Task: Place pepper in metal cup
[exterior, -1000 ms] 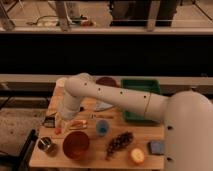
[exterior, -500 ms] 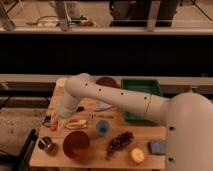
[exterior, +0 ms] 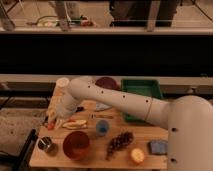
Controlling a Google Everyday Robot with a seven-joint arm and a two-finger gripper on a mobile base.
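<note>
Metal cup (exterior: 46, 145): upright, mouth up, front-left corner of table (exterior: 142, 135). Pepper (exterior: 50, 125): just behind cup, near left table edge, at tip of hand (exterior: 54, 121). Hand is shut; whether it grips pepper: cannot tell. Pepper's long axis and pointing: too small to read.

Risks:
- loose hold, pepper rolls off nearby edge
- narrow cup mouth, drop misses
- pepper lands in orange bowl (exterior: 76, 145) beside cup
</note>
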